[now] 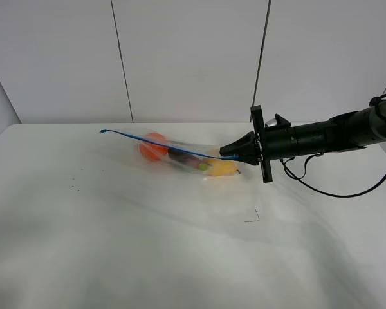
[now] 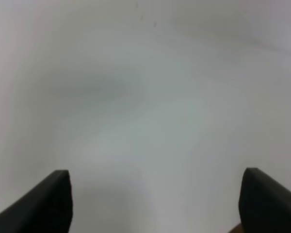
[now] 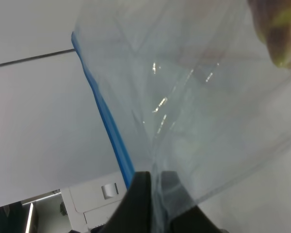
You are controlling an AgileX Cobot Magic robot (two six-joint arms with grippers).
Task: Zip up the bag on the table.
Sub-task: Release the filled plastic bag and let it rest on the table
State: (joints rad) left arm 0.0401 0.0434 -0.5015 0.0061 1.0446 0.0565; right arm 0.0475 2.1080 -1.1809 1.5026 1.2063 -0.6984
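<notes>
The bag [image 1: 180, 158] is lying on the counter [image 1: 116, 244], a little toward 12 o'clock from its middle. Its blue zipper strip [image 1: 161, 143] is running from 3 o'clock toward 9 o'clock. The right gripper [image 1: 230, 153] is reaching in from 3 o'clock, and its fingers [image 3: 138, 204] are clamping together on the strip's 3 o'clock end and the clear film beside it. The left gripper [image 2: 155, 201] is hovering over bare counter with its fingers wide apart, gripping nothing.

Nothing is anchoring the 9 o'clock end, so a pull along the strip would probably drag the whole bag instead of closing it. The slick film could also slip out of the pinch, and the produce [image 1: 156, 149] inside could roll and tug the opening askew.

The left arm is sitting outside the high view. The bag is showing blurred there, so I cannot tell how much of the strip is already sealed, or whether it is carrying a slider. The produce is reading only as orange, dark and yellow patches.
</notes>
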